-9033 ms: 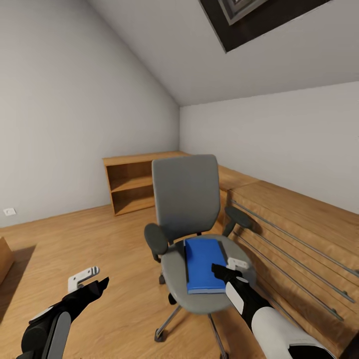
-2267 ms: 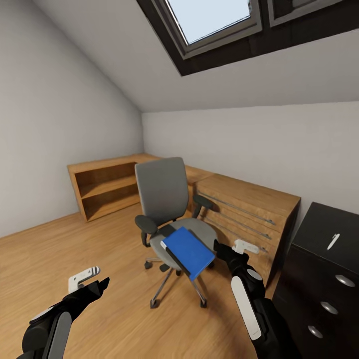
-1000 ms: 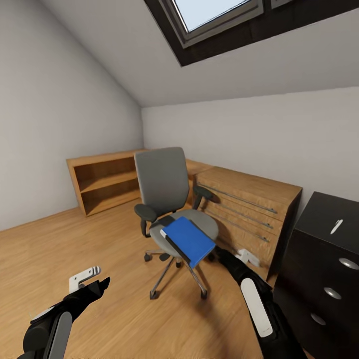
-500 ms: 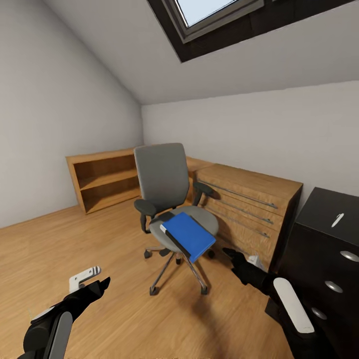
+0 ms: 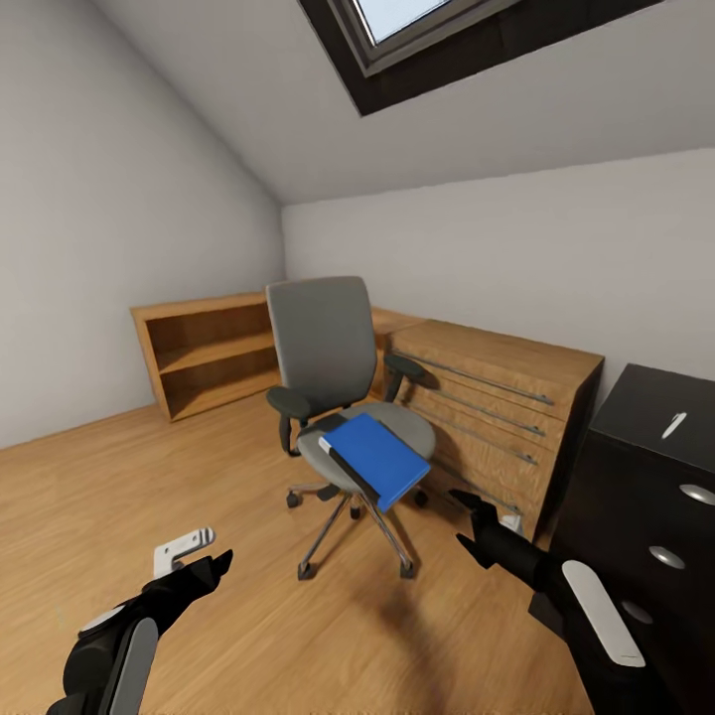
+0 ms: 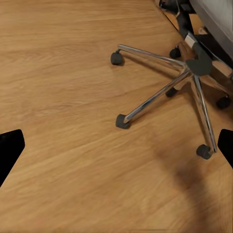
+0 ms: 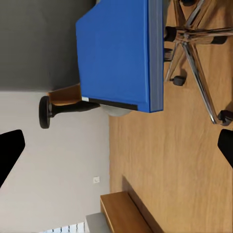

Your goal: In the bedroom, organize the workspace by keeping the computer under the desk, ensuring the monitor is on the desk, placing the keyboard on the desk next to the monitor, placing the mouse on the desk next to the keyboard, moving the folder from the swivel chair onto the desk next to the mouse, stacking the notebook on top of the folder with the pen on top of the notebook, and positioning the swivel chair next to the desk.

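The blue folder (image 5: 374, 460) lies on the seat of the swivel chair (image 5: 333, 367), skewed so that one corner overhangs the seat's front edge; the right wrist view shows the folder (image 7: 119, 53) flat-on, with the chair's star base beyond it. No hand is on it. The right end effector (image 5: 465, 516) hangs just off the chair's front, near the folder but apart from it, and its fingertips sit wide at the edges of the right wrist view, so it is released and empty. The left end effector (image 5: 194, 556) is low over the wooden floor (image 5: 149, 477), well apart from the chair, its fingers likewise spread with nothing between them.

The step in hand looks to be the folder's move from chair to desk, and it stands at the reach, not the grasp. The next move calls for bringing the right end effector onto the overhanging corner, closing on the thin edge, then lifting clear of the armrest. The chair rolls on casters, so a push instead of a pinch could shove it away.
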Robot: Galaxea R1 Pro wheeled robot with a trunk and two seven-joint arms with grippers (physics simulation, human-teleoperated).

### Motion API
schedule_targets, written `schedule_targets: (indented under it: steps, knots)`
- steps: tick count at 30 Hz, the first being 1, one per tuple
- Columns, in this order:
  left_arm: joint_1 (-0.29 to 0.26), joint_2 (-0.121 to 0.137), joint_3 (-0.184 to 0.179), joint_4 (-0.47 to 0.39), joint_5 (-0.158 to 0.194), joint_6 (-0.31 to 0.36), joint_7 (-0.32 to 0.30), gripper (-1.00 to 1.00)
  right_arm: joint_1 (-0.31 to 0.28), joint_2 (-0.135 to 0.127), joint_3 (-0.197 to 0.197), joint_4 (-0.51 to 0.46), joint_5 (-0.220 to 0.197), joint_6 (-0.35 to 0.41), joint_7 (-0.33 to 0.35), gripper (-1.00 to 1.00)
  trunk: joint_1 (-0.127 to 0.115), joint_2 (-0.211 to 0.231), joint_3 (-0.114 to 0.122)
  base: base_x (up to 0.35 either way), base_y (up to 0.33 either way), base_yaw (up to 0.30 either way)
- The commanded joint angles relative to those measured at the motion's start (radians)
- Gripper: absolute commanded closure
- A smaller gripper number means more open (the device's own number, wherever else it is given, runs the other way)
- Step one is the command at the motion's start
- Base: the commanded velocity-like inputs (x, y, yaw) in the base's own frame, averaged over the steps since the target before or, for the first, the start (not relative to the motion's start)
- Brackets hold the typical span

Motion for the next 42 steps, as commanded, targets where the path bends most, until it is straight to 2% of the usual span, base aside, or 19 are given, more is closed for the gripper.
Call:
schedule_targets:
  steps: [1,5,7,10,12,25,42]
  knots:
    - [-0.001,-0.001,0.001,-0.001,0.011,0.005,0.007,-1.00,-0.001,0.000,-0.001,-0.002,-0.011,0.003,-0.007,-1.00,0.004,-0.008,-0.004,0.000,0.000,0.000]
    - [-0.001,-0.001,0.000,-0.001,0.011,0.005,0.007,-1.00,-0.001,0.000,-0.001,-0.003,-0.010,0.003,0.003,-1.00,0.019,-0.036,-0.017,0.000,0.000,0.000]
    - [-0.001,-0.006,0.001,0.010,0.008,0.008,0.006,-1.00,0.005,0.010,-0.008,-0.015,0.001,-0.008,0.015,-1.00,0.019,-0.036,-0.017,0.000,0.000,0.000]
    - [-0.001,-0.007,0.002,0.009,0.009,0.009,0.007,-1.00,0.003,0.012,-0.007,-0.020,0.017,-0.008,0.031,-1.00,0.019,-0.036,-0.017,0.000,0.000,0.000]
    - [-0.001,-0.012,0.002,0.003,0.009,0.009,0.007,-1.00,0.000,0.016,-0.006,-0.009,0.024,-0.005,0.043,-1.00,0.027,-0.050,-0.023,0.000,0.000,0.000]
    - [-0.001,-0.021,0.002,-0.001,0.009,0.010,0.009,-1.00,-0.004,0.017,-0.004,0.056,-0.042,0.000,-0.017,-1.00,0.076,-0.141,-0.064,0.000,0.000,0.000]
    - [-0.001,-0.021,0.002,-0.001,0.009,0.011,0.009,-1.00,-0.004,0.013,-0.004,0.056,-0.044,0.001,-0.016,-1.00,0.085,-0.145,-0.129,0.000,0.000,0.000]
